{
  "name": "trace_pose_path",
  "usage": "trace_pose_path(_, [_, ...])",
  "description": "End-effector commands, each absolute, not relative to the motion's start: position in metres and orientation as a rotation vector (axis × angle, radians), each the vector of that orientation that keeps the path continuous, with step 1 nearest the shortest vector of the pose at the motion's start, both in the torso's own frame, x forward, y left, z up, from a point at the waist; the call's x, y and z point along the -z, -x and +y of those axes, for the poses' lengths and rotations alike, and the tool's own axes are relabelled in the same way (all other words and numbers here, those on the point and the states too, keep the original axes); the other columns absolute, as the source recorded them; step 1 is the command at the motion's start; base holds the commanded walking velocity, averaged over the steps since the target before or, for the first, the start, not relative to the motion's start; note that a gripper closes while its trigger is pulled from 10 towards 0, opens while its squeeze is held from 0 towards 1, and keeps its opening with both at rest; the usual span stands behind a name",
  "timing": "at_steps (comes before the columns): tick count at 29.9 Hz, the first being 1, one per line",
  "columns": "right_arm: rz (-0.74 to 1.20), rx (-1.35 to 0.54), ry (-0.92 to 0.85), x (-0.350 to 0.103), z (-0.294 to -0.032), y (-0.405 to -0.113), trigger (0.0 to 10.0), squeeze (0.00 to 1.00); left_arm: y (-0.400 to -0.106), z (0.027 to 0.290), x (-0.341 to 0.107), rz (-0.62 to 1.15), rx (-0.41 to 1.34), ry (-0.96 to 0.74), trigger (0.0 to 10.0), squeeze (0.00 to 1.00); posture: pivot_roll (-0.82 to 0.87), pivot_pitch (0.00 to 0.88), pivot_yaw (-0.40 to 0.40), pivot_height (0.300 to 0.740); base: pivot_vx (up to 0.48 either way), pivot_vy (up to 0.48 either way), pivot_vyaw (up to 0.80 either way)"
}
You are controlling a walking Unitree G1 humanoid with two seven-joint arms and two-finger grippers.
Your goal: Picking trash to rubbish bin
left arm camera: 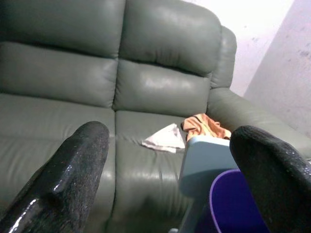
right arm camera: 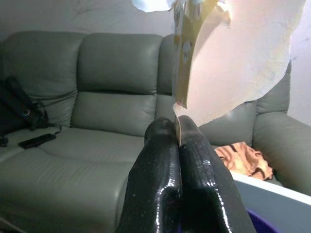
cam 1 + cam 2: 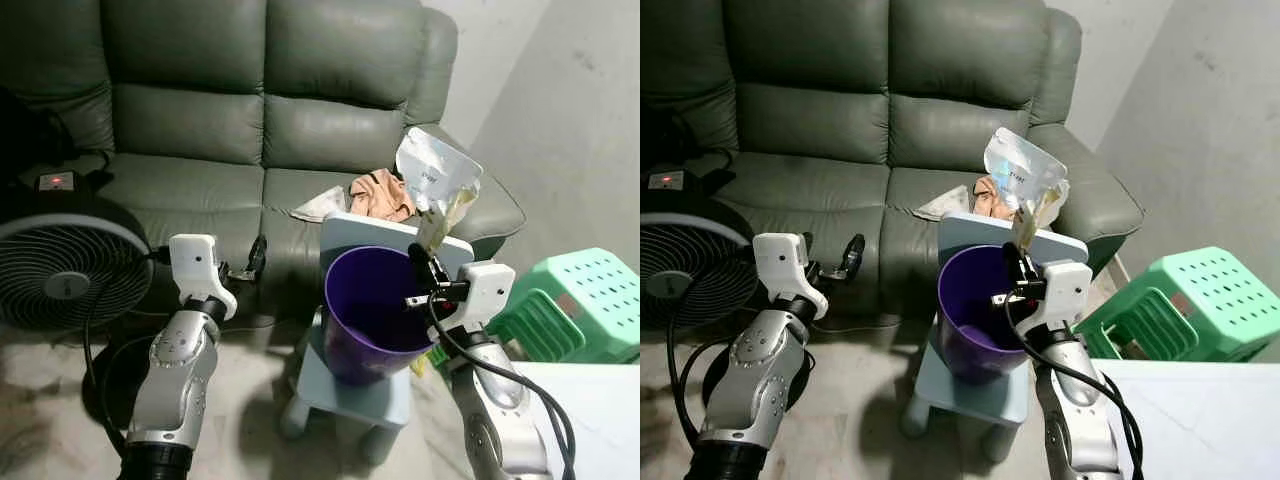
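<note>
You see the big green sofa [image 3: 250, 120] across the top of the frame. The purple bin [image 3: 375, 310] sits low in the middle. Your right gripper [image 3: 428, 262] pinches the shiny wrapper [image 3: 436, 178] tight, just above the bin's far rim. Move it over the hole first, then let go. Your left gripper [image 3: 252, 262] waits wide open at left.

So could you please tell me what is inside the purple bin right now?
The purple bin shows only its bare purple inner wall; its bottom is hidden by the near rim. The right tool, shut on a wrapper, holds it above the rim, not inside.
</note>
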State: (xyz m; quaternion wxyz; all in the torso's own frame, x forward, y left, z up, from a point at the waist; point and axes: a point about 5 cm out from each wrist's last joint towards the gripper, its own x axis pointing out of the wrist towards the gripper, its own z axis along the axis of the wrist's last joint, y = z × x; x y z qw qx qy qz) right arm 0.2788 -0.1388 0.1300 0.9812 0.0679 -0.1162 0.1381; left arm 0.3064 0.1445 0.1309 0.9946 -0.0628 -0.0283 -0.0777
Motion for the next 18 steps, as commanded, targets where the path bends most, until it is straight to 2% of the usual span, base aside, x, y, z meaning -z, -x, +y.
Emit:
trace_pose_path(1, [-0.213, -0.269, -0.123, -0.1265, -0.1453, -0.2792, 10.0, 0.0, -0.3081, 0.1347, -0.1331, -0.062, 0.186, 0.116, 10.0, 0.0, 0.04, 0.0, -0.134, 0.74, 0.244, 0.0, 0.0])
trace_pose_path(4, [-0.209, -0.275, -0.121, -0.1258, -0.145, -0.2787, 10.0, 0.0, -0.3077, 0.1349, -0.1328, -0.062, 0.187, 0.118, 10.0, 0.0, 0.05, 0.0, -0.135, 0.74, 0.081, 0.0, 0.0])
trace_pose_path(18, [-0.202, -0.295, -0.118, -0.1244, -0.1437, -0.278, 10.0, 0.0, -0.3074, 0.1348, -0.1337, -0.066, 0.186, 0.124, 10.0, 0.0, 0.05, 0.0, -0.142, 0.74, 0.273, 0.0, 0.0])
